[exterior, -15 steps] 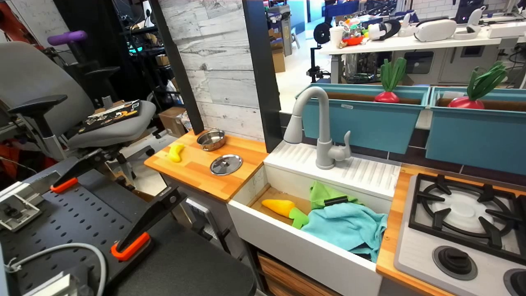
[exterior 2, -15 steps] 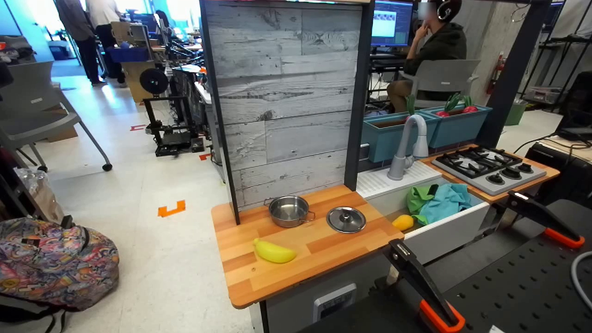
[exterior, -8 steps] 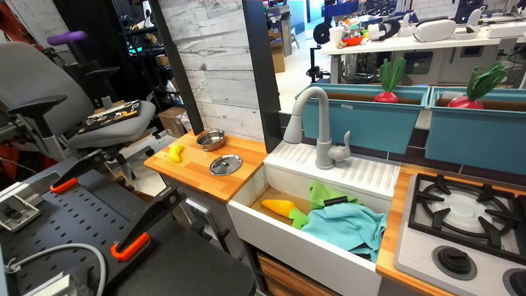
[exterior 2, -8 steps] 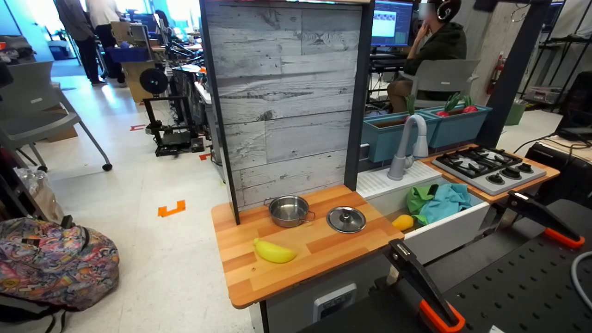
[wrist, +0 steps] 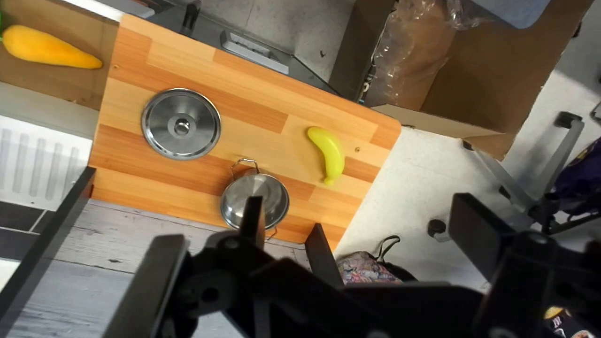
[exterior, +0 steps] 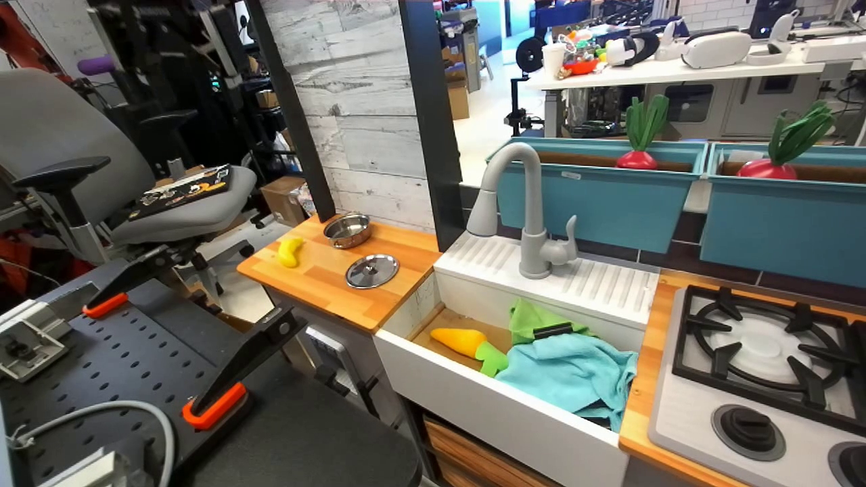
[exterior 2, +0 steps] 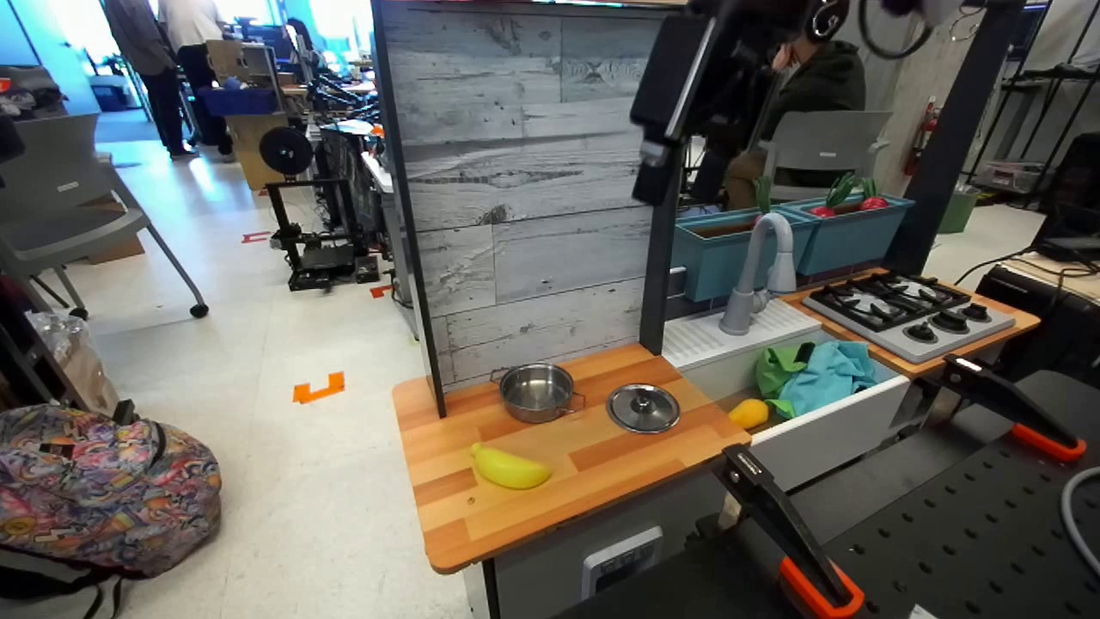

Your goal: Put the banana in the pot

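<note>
A yellow banana (exterior: 289, 251) lies on the wooden counter (exterior: 325, 291) and shows in both exterior views (exterior 2: 510, 468) and the wrist view (wrist: 329, 152). A small steel pot (exterior 2: 536, 393) stands upright behind it with its top uncovered; it also shows in an exterior view (exterior: 348, 230) and the wrist view (wrist: 263, 185), partly behind a finger. Its steel lid (exterior 2: 643, 408) lies flat beside it. My gripper (wrist: 359, 202) is open and empty, high above the counter. In an exterior view the dark arm and gripper (exterior 2: 657, 168) hang at the top, blurred.
A grey wood panel (exterior 2: 533, 172) with a black post (exterior 2: 662, 284) stands behind the counter. The white sink (exterior: 500, 412) holds a yellow-orange vegetable (exterior: 460, 340) and cloths (exterior: 568, 368). A grey faucet (exterior: 533, 203) rises behind it. Black clamps (exterior 2: 786, 533) sit in front.
The arm and gripper have come into view at the top of both exterior views, moving in toward the counter. The banana, pot and lid have not moved.
</note>
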Controlling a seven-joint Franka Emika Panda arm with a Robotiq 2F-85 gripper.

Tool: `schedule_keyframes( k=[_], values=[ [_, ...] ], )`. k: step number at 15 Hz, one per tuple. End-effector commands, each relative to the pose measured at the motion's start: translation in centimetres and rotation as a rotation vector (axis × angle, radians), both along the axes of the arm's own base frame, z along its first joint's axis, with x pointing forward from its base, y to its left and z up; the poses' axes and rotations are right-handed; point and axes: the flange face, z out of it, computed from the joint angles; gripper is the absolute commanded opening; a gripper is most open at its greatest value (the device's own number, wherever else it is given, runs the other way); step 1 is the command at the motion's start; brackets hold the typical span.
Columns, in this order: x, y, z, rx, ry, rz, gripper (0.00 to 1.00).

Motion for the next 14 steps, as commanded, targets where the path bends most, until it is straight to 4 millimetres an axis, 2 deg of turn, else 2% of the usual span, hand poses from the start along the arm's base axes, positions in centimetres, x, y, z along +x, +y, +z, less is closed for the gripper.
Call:
schedule_keyframes(
  k=[1,4,7,12,14],
  values=[
    [5.3,2.8,-5.1,0.033,0.01,0.02,1.0],
    [7.9,5.3,-9.1,0.02,0.041,0.046,1.0],
    [9.7,7.1,-12.6,-0.01,0.066,0.073,1.0],
    [10.9,8.8,-18.0,-0.125,0.097,0.099,1.0],
    [11.0,8.9,-18.6,-0.164,0.124,0.121,1.0]
  ],
)
